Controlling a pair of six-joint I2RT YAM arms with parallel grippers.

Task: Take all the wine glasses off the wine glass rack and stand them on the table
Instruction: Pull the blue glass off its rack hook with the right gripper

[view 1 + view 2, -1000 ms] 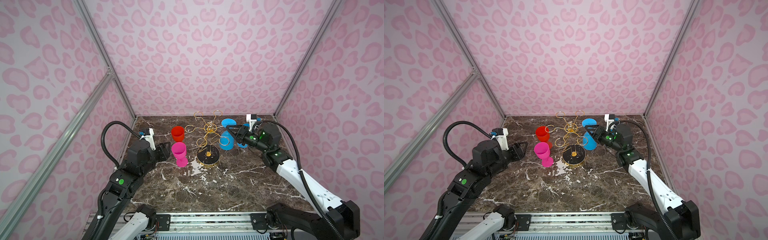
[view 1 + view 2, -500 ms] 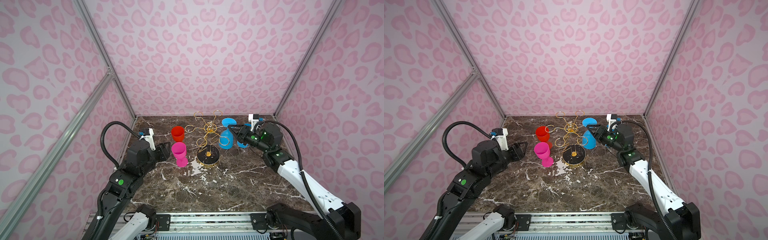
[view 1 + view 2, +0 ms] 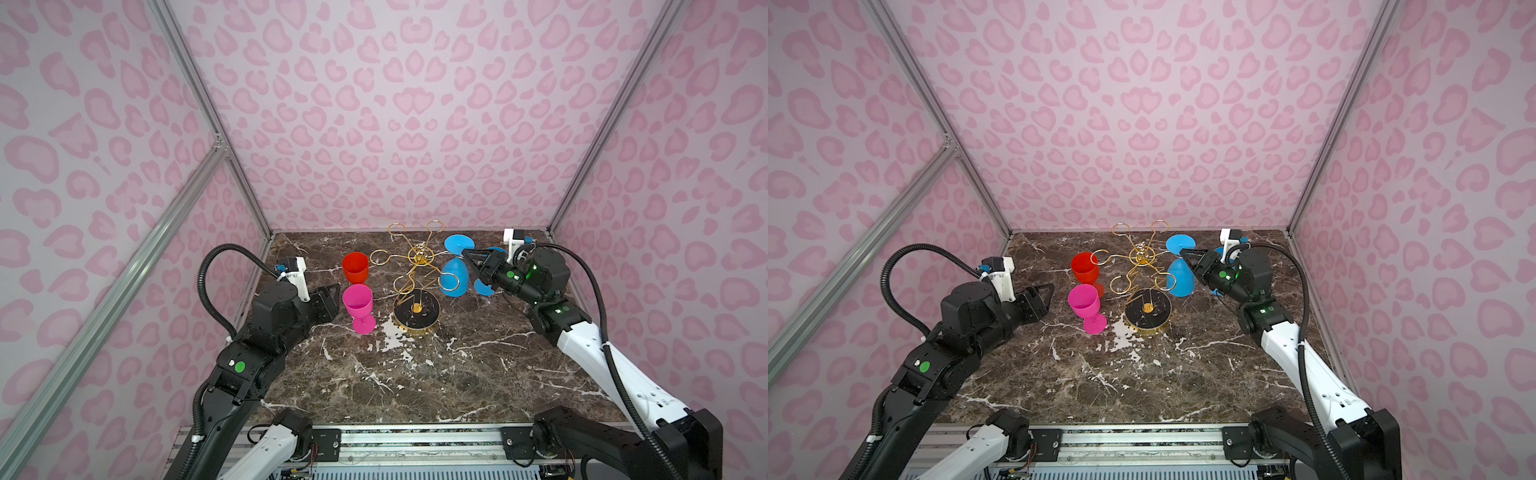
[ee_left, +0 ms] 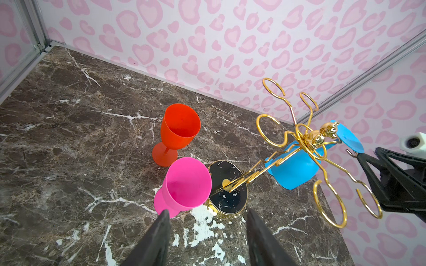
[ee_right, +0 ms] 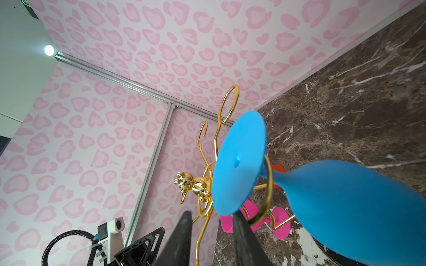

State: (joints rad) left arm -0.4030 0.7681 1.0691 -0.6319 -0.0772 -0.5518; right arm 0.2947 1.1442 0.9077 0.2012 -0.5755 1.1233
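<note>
The gold wire wine glass rack (image 3: 420,258) stands on its round black base (image 3: 417,311) at the middle back. A blue wine glass (image 3: 455,279) hangs upside down from the rack's right loop, foot (image 5: 237,161) uppermost. My right gripper (image 3: 471,264) is open beside that foot. One fingertip (image 5: 238,221) meets the foot's rim, and only a gold wire crosses the gap between the fingers. The stem (image 5: 274,176) lies outside the jaws. My left gripper (image 3: 332,297) is open, high on the left, next to the pink glass (image 3: 358,301).
A red glass (image 3: 355,268) stands upright behind the pink one, left of the rack. A second blue glass (image 3: 484,287) is partly hidden behind my right gripper. Empty gold loops (image 3: 397,228) stick out toward the back wall. The right wall is close behind the right arm.
My right gripper has edged right, away from the hanging blue glass and its jaws have drawn a little closer together. The left arm has not moved.
</note>
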